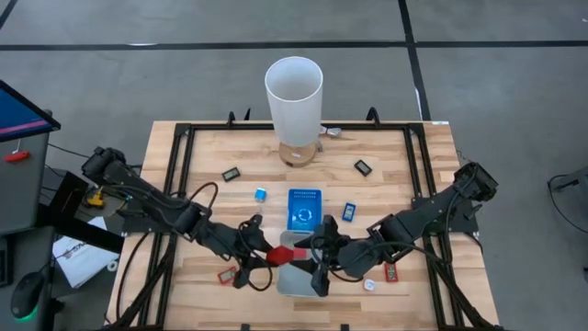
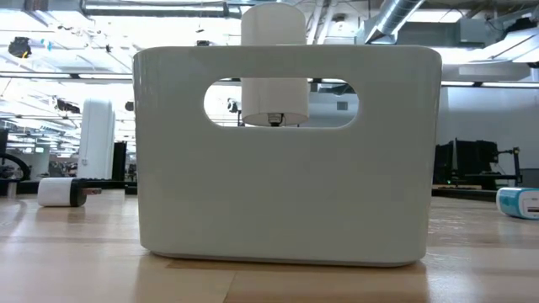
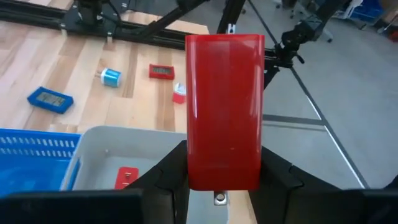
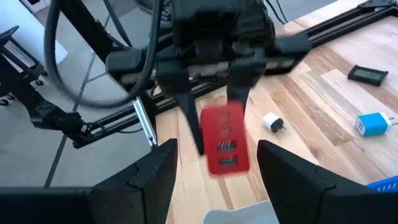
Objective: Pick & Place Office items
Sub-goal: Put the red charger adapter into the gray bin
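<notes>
Reaching in from the left side of the wooden table (image 1: pixel 386 156), the left arm stretches out well above the boards, and its left gripper (image 1: pixel 276 255) is clamped on a red block (image 3: pixel 224 112), holding it at the near-left edge of the grey tray (image 1: pixel 299 280). From the right side the right arm mirrors it, elbow bent, with the right gripper (image 1: pixel 319 276) hanging over the same tray, its two dark fingers (image 4: pixel 149 174) spread apart and holding nothing. That block is a smooth, glossy red rectangle with rounded corners; from the right wrist camera its other face shows a few small dark slots. Inside the pale grey plastic tray lies another small red piece (image 3: pixel 127 177). Touching the tray's far side stands a blue tray (image 1: pixel 304 210) with a slotted, basket-like wall. More small pieces lie scattered on the pale plank tabletop: a red one (image 1: pixel 225 275) near the left gripper, a red one (image 1: pixel 390 272) and a small white one (image 1: pixel 369 284) beside the right arm, a blue flat one (image 1: pixel 349 211) just right of the blue tray, a small blue-and-white one (image 1: pixel 261 194), and two black flat ones (image 1: pixel 231 173) (image 1: pixel 363 166) farther back. A tall white cylinder (image 1: pixel 294 97) stands at the far edge.
</notes>
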Tool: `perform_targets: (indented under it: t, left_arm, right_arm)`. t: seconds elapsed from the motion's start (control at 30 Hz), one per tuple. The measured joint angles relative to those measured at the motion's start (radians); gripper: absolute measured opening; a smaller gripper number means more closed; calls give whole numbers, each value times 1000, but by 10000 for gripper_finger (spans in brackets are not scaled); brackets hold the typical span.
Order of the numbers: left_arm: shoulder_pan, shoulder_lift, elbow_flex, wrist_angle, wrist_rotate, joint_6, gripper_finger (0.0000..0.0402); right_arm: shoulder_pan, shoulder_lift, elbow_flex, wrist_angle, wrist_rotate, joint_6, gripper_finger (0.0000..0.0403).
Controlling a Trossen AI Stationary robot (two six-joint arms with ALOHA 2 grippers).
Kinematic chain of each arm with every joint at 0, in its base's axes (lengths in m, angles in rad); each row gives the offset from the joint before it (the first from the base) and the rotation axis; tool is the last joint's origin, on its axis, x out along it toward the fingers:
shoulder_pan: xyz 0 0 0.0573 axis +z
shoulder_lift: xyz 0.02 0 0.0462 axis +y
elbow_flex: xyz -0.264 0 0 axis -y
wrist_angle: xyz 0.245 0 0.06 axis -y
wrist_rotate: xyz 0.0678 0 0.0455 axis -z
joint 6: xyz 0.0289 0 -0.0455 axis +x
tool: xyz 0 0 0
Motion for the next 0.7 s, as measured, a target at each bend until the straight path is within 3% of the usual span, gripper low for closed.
perform_targets:
  t: [0.5, 0.7]
  left_arm:
    - [-1, 131, 0, 226, 69, -11, 113]
    - [14, 124, 0, 253, 70, -6, 113]
  right_arm:
    - [-16, 0, 0, 13, 23, -17, 214]
    - [-22, 0, 0, -1, 19, -17, 214]
